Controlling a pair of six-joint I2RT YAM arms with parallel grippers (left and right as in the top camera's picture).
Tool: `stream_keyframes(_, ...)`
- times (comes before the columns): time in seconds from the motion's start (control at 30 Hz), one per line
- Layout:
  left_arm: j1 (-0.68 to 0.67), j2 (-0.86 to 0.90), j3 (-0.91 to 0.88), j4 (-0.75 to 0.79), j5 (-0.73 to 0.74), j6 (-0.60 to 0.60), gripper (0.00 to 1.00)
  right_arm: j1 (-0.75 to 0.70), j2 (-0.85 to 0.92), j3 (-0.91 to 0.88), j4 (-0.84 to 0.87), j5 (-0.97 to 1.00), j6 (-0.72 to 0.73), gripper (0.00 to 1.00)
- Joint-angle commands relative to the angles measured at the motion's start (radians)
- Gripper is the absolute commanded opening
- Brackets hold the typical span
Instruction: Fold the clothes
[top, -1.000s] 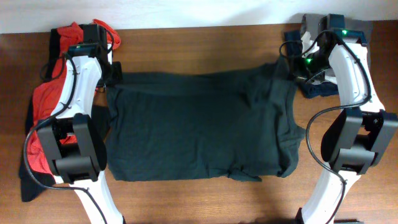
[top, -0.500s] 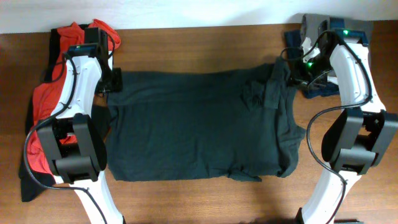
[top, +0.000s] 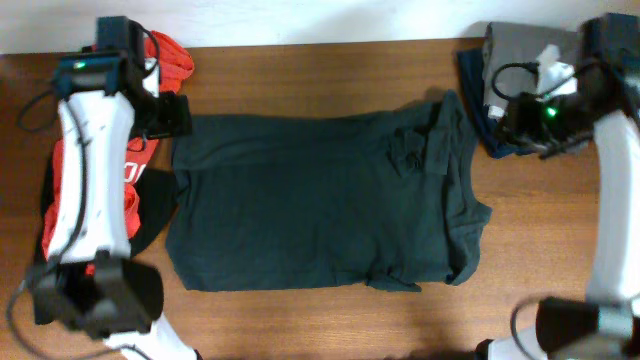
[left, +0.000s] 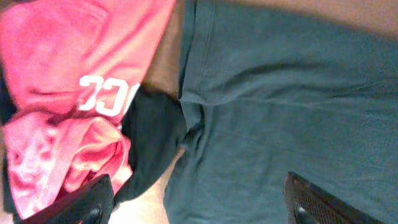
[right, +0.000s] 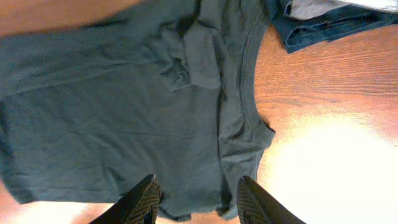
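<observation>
On brown wooden table (top: 330, 70), spread flat and just let go: dark charcoal cotton T-shirt (top: 310, 200), far sleeve (top: 430, 150) freshly tucked inward; likely first fold done, more remaining. At left, crumpled red T-shirt with white letters (left: 62, 56). Drawn back outward: left pincer (left: 199, 205) gaping, empty; right pincer (right: 202, 199) parted, empty.

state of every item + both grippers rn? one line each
dark T-shirt: spread flat, one sleeve flipped onto the body
red T-shirt: crumpled in a heap, unfolded
grey and navy clothes: piled off to the side
left gripper: open, empty
right gripper: open, empty
</observation>
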Motion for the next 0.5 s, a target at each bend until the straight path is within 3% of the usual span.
stream_keyframes(0.0,-0.002,-0.101,0.022,-0.021,0.048,-0.043,0.87,-0.003,-0.072,0.013,-0.038,0.006,0.038,0.45)
stream_keyframes(0.1,-0.002,-0.153,0.022,-0.053,0.101,-0.054,0.87,-0.003,-0.124,0.012,-0.113,0.040,0.084,0.45)
stream_keyframes(0.17,-0.002,-0.174,0.021,-0.108,0.105,-0.076,0.93,0.001,-0.157,-0.005,-0.153,0.043,0.100,0.46)
stream_keyframes(0.47,-0.002,-0.202,-0.016,-0.254,0.073,-0.122,0.93,0.069,-0.276,-0.241,-0.133,0.061,0.170,0.46)
